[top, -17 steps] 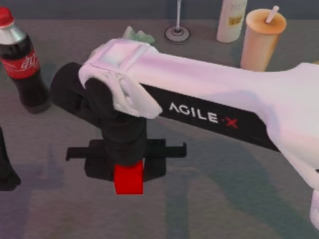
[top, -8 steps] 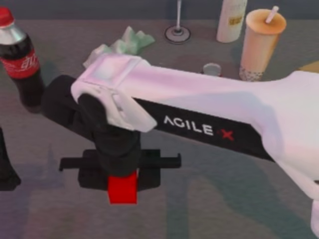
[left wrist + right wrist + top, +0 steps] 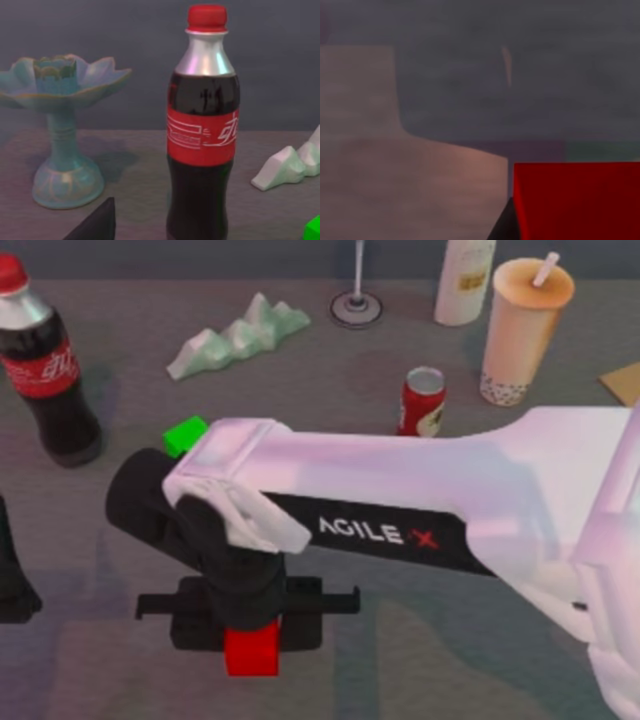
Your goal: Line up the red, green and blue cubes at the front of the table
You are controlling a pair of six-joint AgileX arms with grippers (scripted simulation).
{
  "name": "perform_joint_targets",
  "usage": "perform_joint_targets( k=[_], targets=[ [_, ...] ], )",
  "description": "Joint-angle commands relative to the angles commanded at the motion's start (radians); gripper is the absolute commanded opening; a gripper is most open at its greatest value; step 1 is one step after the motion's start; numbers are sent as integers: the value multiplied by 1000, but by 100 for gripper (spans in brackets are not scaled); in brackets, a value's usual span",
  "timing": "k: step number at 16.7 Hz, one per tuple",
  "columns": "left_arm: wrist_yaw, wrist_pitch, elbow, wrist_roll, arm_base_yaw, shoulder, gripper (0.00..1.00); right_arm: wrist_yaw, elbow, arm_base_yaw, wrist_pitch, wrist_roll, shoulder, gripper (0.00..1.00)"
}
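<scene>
My right arm reaches across the grey table (image 3: 420, 660) to its front left. Its gripper (image 3: 250, 640) is shut on the red cube (image 3: 250, 652), which fills one corner of the right wrist view (image 3: 575, 200) just above the tabletop. The green cube (image 3: 185, 433) sits behind the arm's white wrist, partly covered by it; an edge of it also shows in the left wrist view (image 3: 314, 231). The blue cube is hidden. My left gripper (image 3: 10, 585) is parked at the left edge.
A cola bottle (image 3: 45, 360) stands at the back left, with a teal lotus stand (image 3: 62, 125) beside it. A pale mountain-shaped piece (image 3: 235, 335), a red soda can (image 3: 422, 400), a cup with a straw (image 3: 525, 315) and a white bottle (image 3: 462, 280) stand along the back.
My right gripper has carried the red cube toward the table's front. The arm's move has uncovered the green cube, the soda can and the pale piece. The left arm has not moved.
</scene>
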Motion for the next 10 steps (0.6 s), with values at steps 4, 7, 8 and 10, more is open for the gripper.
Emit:
perform_joint_targets(
  k=[4,7,8,10],
  targets=[
    [0,0,0,0,0,0,100,0,0,0,0,0,0,15],
    [0,0,0,0,0,0,100,0,0,0,0,0,0,38],
    [0,0,0,0,0,0,100,0,0,0,0,0,0,45],
    [0,0,0,0,0,0,100,0,0,0,0,0,0,60]
  ],
)
